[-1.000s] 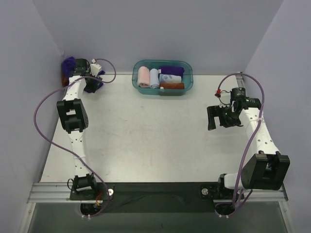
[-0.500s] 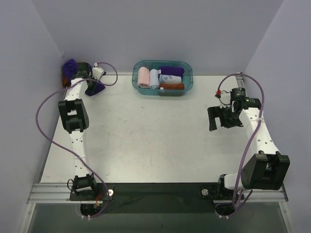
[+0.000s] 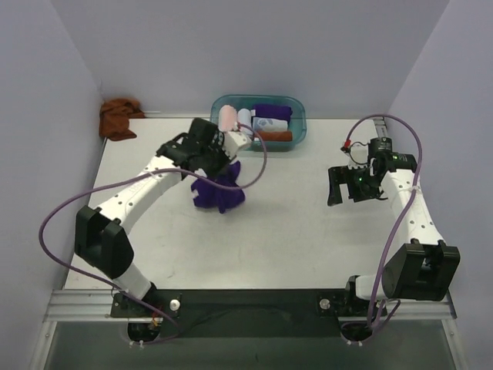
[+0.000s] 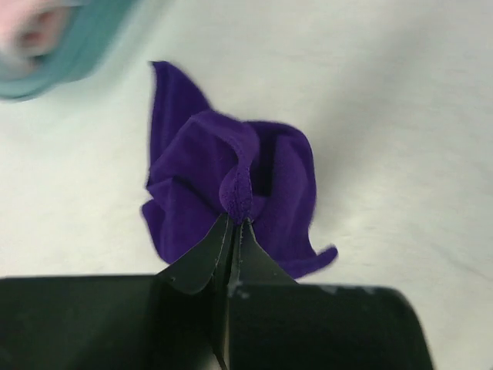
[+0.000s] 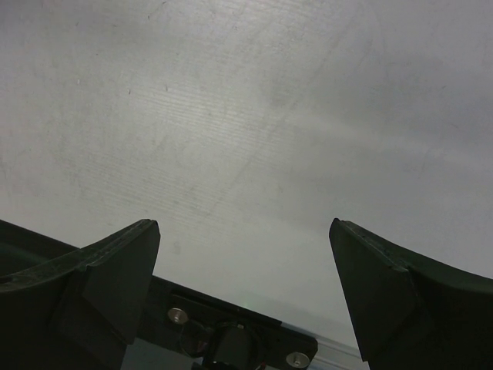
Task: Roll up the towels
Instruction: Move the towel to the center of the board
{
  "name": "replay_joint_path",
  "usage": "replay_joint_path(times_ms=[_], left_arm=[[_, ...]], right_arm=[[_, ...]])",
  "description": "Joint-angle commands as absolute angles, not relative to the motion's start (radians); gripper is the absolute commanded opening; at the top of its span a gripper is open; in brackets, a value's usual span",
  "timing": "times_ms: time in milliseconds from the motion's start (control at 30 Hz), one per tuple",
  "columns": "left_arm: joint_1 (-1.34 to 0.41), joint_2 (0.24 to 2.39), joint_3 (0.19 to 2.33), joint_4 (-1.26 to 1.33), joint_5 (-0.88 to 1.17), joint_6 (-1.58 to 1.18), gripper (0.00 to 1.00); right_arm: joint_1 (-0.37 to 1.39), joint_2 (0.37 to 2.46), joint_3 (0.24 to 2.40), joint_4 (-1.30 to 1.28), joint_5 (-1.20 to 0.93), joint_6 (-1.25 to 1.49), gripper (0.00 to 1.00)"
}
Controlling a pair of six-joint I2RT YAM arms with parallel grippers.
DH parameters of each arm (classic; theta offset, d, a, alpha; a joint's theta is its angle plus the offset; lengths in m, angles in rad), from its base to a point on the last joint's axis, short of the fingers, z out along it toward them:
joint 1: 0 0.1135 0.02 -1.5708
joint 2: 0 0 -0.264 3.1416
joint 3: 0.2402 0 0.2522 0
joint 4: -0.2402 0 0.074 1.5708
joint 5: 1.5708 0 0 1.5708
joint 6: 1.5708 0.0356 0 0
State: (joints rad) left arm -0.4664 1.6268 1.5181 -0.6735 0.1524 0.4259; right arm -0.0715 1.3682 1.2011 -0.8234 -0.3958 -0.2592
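One table (image 3: 293,223) carries everything, pale and matte, with two arms bolted at its near edge. The left arm (image 3: 146,193) reaches diagonally toward the middle of the table. The right arm (image 3: 412,216) stands along the right side, bent back toward the centre.

One teal basket (image 3: 215,128) sits at the far edge, about midway across. It holds five cloth pieces packed close together. A pink roll (image 3: 228,121) lies at its left end, with a pale blue roll (image 3: 245,123) just beside it. A white patterned cloth (image 3: 269,124) fills the middle. A deep purple piece (image 3: 273,112) lies on its far side and a rust-coloured piece (image 3: 273,136) on its near side.

Two towels lie outside the basket. The rust-brown towel (image 3: 117,117) sits crumpled in the far left corner, well apart from both arms. The purple towel (image 3: 218,193) is left of centre, near the basket, bunched into loose folds beneath the left tool (image 3: 216,171). In the left wrist view that tool (image 4: 237,223) has its fingers pressed together on a raised ridge of the purple towel (image 4: 231,177), pinching it at the top. A corner of the basket (image 4: 69,62) and the pink roll (image 4: 31,23) show blurred at the upper left. It cannot be told whether the towel's lower folds rest on the table.

The right tool (image 3: 339,187) hovers at the right side of the table. Its wrist view shows the tool (image 5: 243,223) spread wide, with only bare table between the fingers.
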Motion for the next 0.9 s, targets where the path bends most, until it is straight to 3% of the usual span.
replay_joint_path(times_ms=[0,133,233,267,367,533,867], left_arm=[[-0.567,1.640,1.422,-0.723,0.281,0.281,0.00],[-0.635,1.615,1.368,-0.730,0.460,0.288,0.00],[-0.632,1.611,1.338,-0.848,0.551,0.386,0.26],[-0.624,1.602,1.327,-0.851,0.539,0.384,0.44],[-0.499,1.556,1.269,-0.832,0.609,0.368,0.67],[-0.365,1.594,1.305,-0.830,0.692,0.350,0.72],[-0.477,1.698,1.295,-0.578,0.580,0.155,0.67]], right_arm=[[-0.077,1.367,1.224,-0.884,-0.442,-0.265,0.99],[-0.077,1.368,1.213,-0.893,-0.460,-0.276,0.98],[-0.075,1.385,1.212,-0.903,-0.485,-0.281,0.97],[-0.074,1.391,1.207,-0.907,-0.495,-0.279,0.97],[-0.051,1.430,1.204,-0.910,-0.528,-0.265,0.91],[0.089,1.534,1.236,-0.884,-0.548,-0.206,0.77],[0.213,1.747,1.289,-0.763,-0.785,-0.032,0.71]])
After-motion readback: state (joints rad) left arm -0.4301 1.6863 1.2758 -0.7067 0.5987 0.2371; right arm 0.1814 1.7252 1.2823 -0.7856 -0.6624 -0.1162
